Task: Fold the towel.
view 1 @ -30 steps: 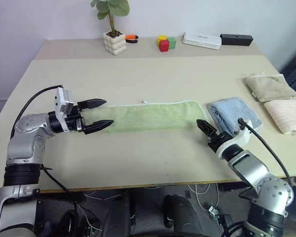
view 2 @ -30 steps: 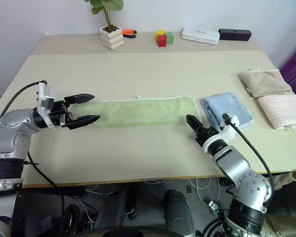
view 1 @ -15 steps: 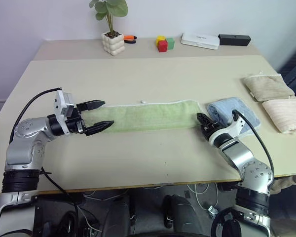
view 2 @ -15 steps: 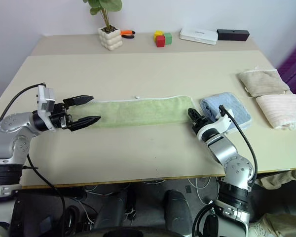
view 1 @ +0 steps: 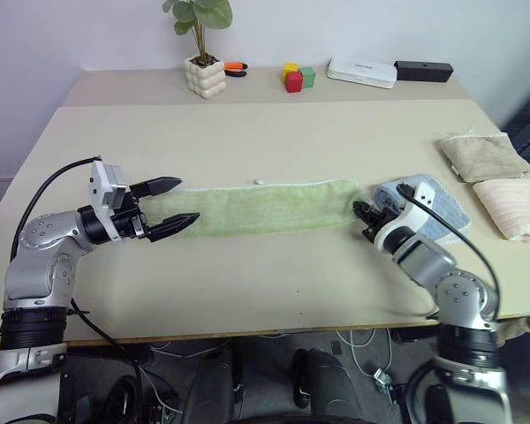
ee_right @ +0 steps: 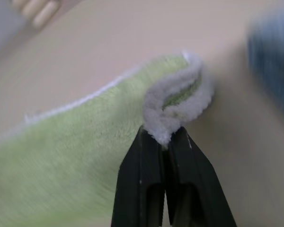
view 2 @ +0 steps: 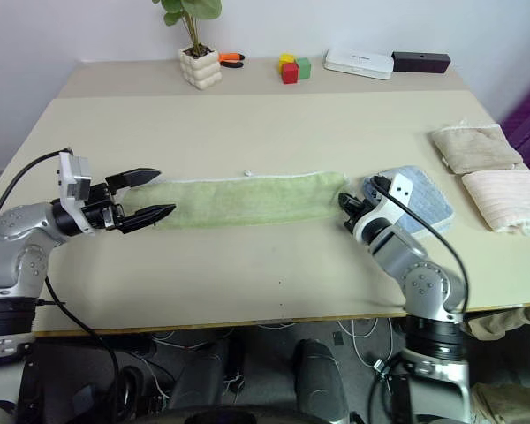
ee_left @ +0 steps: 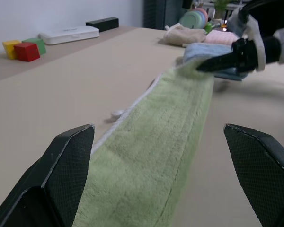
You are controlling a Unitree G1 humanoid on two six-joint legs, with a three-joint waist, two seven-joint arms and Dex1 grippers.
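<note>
The light green towel (view 1: pixel 265 206) lies stretched out as a long narrow strip across the table (view 1: pixel 247 132). My left gripper (view 1: pixel 193 200) is open at the towel's left end, one finger on each side of the strip, pointing along it. In the left wrist view the towel (ee_left: pixel 170 127) runs away between my two wide-apart fingers. My right gripper (view 1: pixel 360 215) is shut on the towel's right end. The right wrist view shows the right gripper (ee_right: pixel 163 135) pinching the curled, white-edged corner (ee_right: pixel 180 104).
A folded light blue towel (view 1: pixel 433 208) lies just right of my right gripper, with beige (view 1: pixel 481 156) and pink (view 1: pixel 512 205) folded towels beyond it. At the table's far edge stand a potted plant (view 1: pixel 205 75), coloured blocks (view 1: pixel 296 77), a white box (view 1: pixel 360 71) and a black box (view 1: pixel 422 70).
My right gripper moved forward to the towel's right end, rolled over, and closed on its corner. The left gripper stayed open in place.
</note>
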